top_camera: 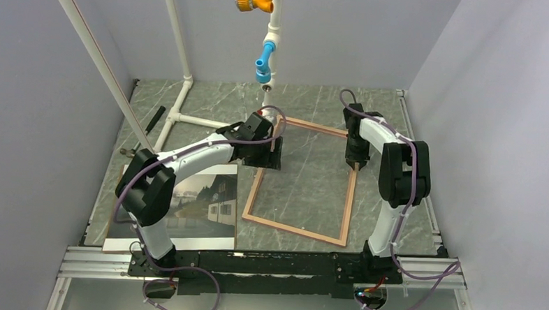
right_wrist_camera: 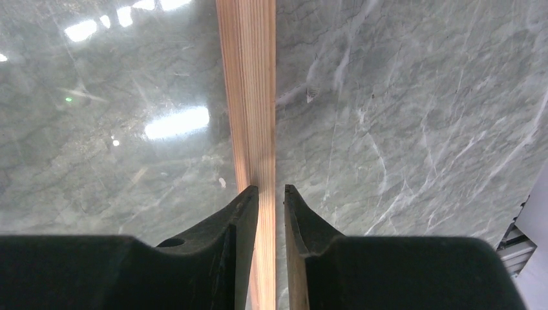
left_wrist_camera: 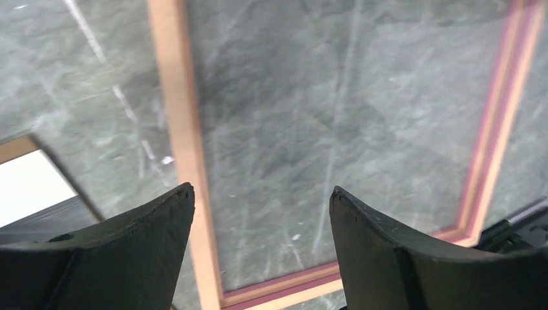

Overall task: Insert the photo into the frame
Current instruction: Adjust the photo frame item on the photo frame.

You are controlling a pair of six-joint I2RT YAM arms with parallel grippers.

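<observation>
The frame (top_camera: 293, 229) lies flat on the marble table, tan wood side up, clear pane inside. The photo (top_camera: 207, 194), a white house under a grey sky, lies left of it, partly under my left arm. My left gripper (top_camera: 270, 157) hovers open over the frame's left rail (left_wrist_camera: 184, 97) near its middle, with nothing between its fingers (left_wrist_camera: 262, 190). My right gripper (top_camera: 356, 164) is over the right rail (right_wrist_camera: 249, 77). Its jaws (right_wrist_camera: 271, 188) stand a narrow gap apart above the wood, and a sliver of table shows beside the right finger.
A white pipe stand (top_camera: 184, 88) with blue and orange fittings (top_camera: 264, 60) rises at the back. A black tool (top_camera: 151, 122) lies at the back left. A brown backing board (top_camera: 112, 214) sticks out under the photo. Grey walls close in the left, the right and the back.
</observation>
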